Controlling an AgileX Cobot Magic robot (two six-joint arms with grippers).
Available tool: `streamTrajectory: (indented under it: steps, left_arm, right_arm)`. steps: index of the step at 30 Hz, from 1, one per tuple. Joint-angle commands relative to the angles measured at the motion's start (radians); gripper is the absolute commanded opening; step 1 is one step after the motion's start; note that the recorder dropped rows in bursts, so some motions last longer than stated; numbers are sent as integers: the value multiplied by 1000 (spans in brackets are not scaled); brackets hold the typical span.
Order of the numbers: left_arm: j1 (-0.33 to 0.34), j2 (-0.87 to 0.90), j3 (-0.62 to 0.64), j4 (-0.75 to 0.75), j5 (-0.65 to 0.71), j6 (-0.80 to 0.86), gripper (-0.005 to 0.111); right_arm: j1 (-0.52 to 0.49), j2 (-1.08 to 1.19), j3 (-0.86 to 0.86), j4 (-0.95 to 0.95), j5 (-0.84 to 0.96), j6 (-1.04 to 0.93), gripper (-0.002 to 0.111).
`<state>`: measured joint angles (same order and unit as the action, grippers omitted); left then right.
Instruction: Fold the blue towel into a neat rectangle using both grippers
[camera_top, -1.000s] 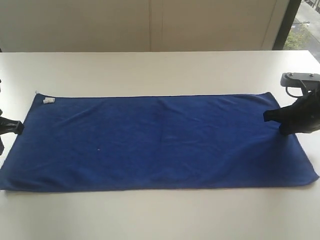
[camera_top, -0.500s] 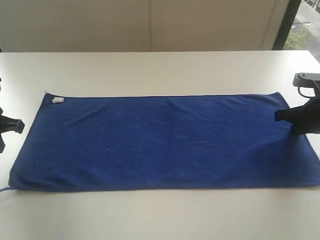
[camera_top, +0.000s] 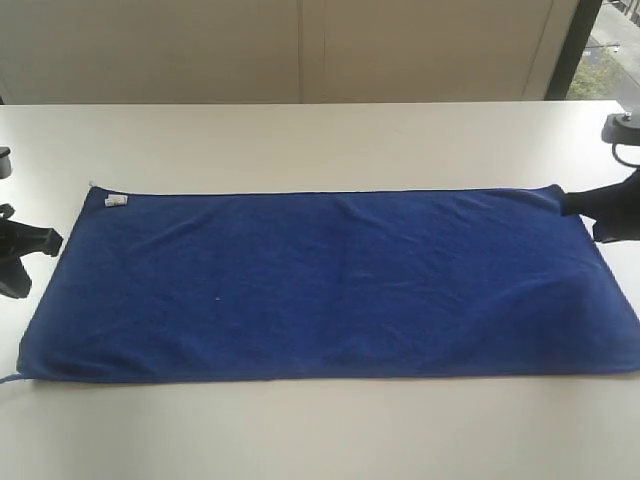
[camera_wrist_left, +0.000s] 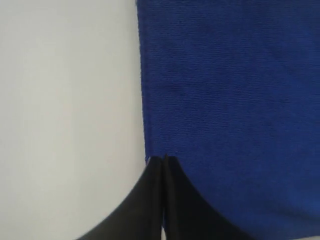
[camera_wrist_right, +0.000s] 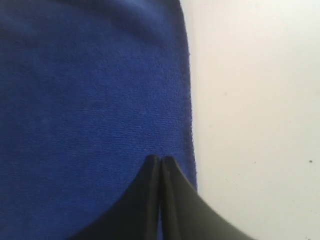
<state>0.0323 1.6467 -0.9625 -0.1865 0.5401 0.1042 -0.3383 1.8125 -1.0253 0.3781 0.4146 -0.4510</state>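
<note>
1. The blue towel (camera_top: 330, 285) lies spread flat on the white table (camera_top: 300, 140), long side running left to right. It covers most of the table's width, and its right end runs off the frame in the exterior view.
2. A small white label (camera_top: 116, 200) sits at the far left corner. A short thread or loop (camera_top: 10, 377) sticks out at the near left corner.
3. The surface is mostly smooth, with a few shallow creases across the middle and the left half. The far edge is straight; the near edge is slightly wavy.
4. The left claw (camera_top: 55, 241) is at the towel's left short edge, tip pointing toward the cloth, low over the table.
5. In the left wrist view its two black fingers (camera_wrist_left: 145, 200) are pressed together, with only a hairline seam between them. The tips meet right at the towel's hem, and bare table lies on one side.
6. I cannot tell whether any cloth is caught between those tips.
7. The right claw (camera_top: 566, 203) is at the towel's far right corner, tip touching or just over the cloth.
8. In the right wrist view its fingers (camera_wrist_right: 180, 210) are also pressed together. The tips sit over the towel, just inside its edge. No fold of cloth is visibly lifted or gripped.
9. A pale wall (camera_top: 300, 50) is behind the table, with a strip of window (camera_top: 610, 50) at the upper right.
</note>
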Motion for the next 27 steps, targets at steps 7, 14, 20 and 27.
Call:
streamTrajectory:
  steps: [7,14,20,27]
  left_arm:
    - [3,-295,2,-22,119,52,0]
    - [3,-666,170,-22,112,48,0]
    - [3,-902,279,-22,122,46,0]
    - [3,-1029,304,-22,217,52,0]
  right_arm:
    - [-11,-43,-1,-15,77,9,0]
    - [-11,-43,-1,-17,73,7,1]
    - [-11,-41,-1,-33,49,7,13]
    - [-11,1,-1,-39,32,7,36]
